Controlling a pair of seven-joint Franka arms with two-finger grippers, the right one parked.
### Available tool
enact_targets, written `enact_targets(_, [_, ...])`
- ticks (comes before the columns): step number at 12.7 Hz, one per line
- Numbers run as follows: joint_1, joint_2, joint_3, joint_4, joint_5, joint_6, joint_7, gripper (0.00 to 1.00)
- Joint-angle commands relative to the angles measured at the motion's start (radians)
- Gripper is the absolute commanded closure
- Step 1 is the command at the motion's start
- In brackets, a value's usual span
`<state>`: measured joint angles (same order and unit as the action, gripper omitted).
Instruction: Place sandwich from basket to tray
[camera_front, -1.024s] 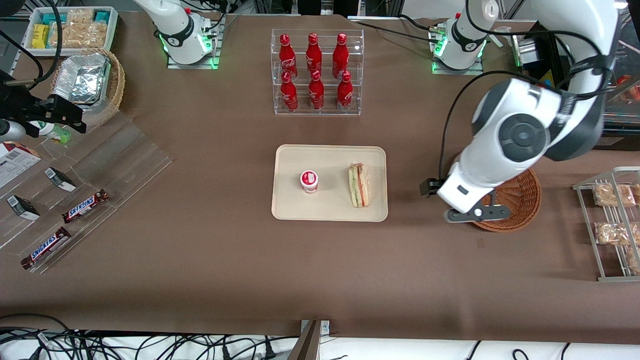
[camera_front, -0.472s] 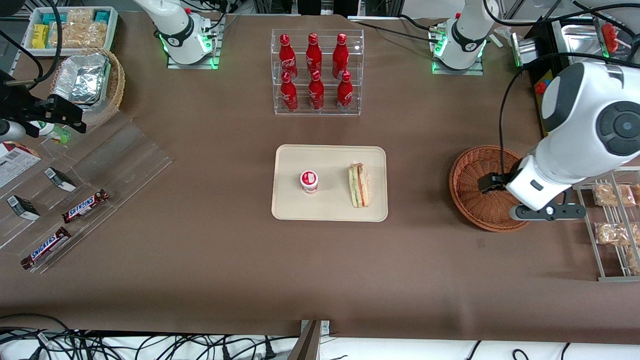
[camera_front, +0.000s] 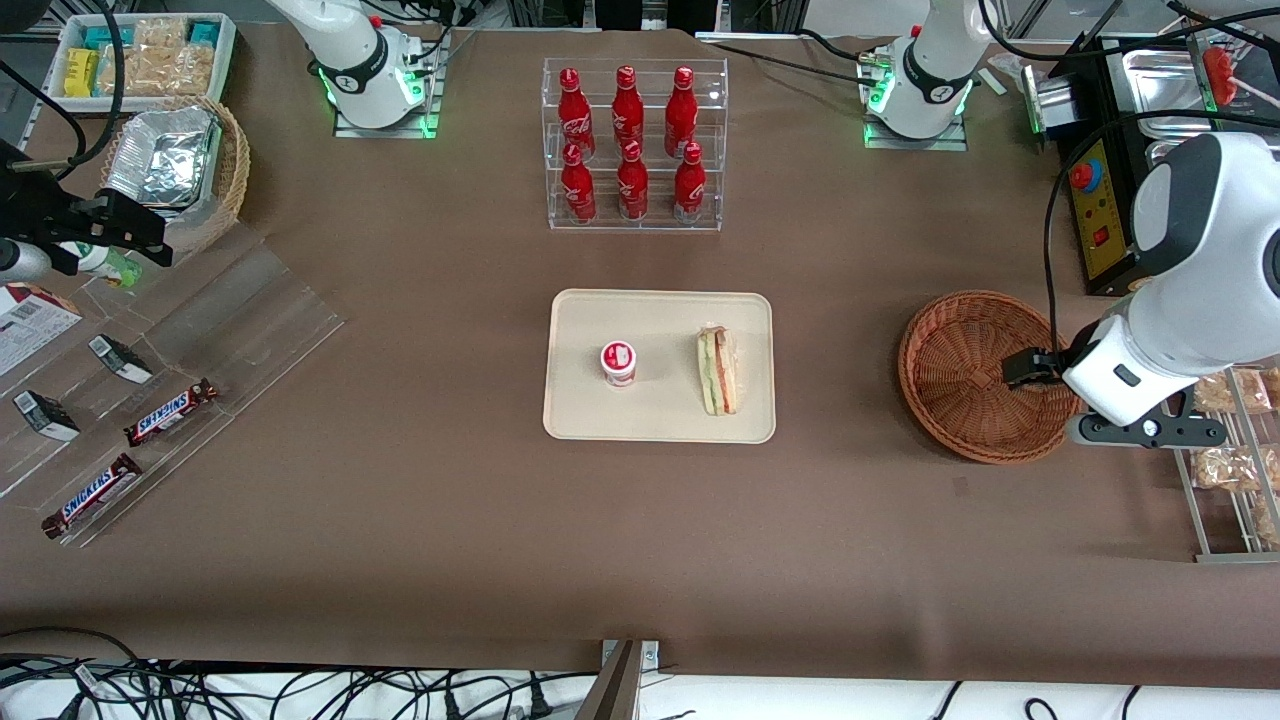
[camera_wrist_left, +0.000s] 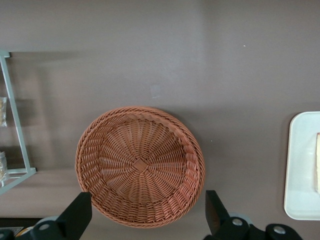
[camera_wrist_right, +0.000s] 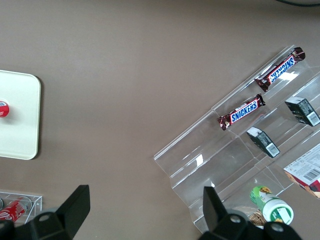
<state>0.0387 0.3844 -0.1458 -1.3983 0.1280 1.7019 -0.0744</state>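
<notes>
Sandwich (camera_front: 718, 371) laid on the tray (camera_front: 660, 420), with nothing held by the gripper (camera_wrist_left: 145, 212).

The wrapped sandwich is seen lying flat on the cream tray, beside a small red-capped cup (camera_front: 618, 362) and apart from it. The basket (camera_front: 975, 375) is set well apart from the tray, toward the working arm's end of the table. The gripper is held above the basket's edge with its fingers (camera_wrist_left: 79, 212) spread wide, apart from everything.

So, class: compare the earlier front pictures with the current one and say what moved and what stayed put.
The open, empty end effector swung away from the tray, across the basket, toward the working arm's end of the table. The sandwich stayed on the tray; the basket stayed empty.
</notes>
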Motion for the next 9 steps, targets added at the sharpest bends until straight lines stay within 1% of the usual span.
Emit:
enact_targets(1, [-0.011,-0.013,0.017,-0.005,-0.037,-0.008,0.051,0.0])
enact_targets(3, [-0.01,-0.012,0.026,-0.005,-0.109,-0.007,0.103,0.0])
enact_targets(5, [-0.013,-0.012,0.052,-0.005,-0.12,-0.008,0.145,0.0])
enact_targets(9, [-0.016,-0.01,0.054,-0.005,-0.11,-0.007,0.148,0.0])
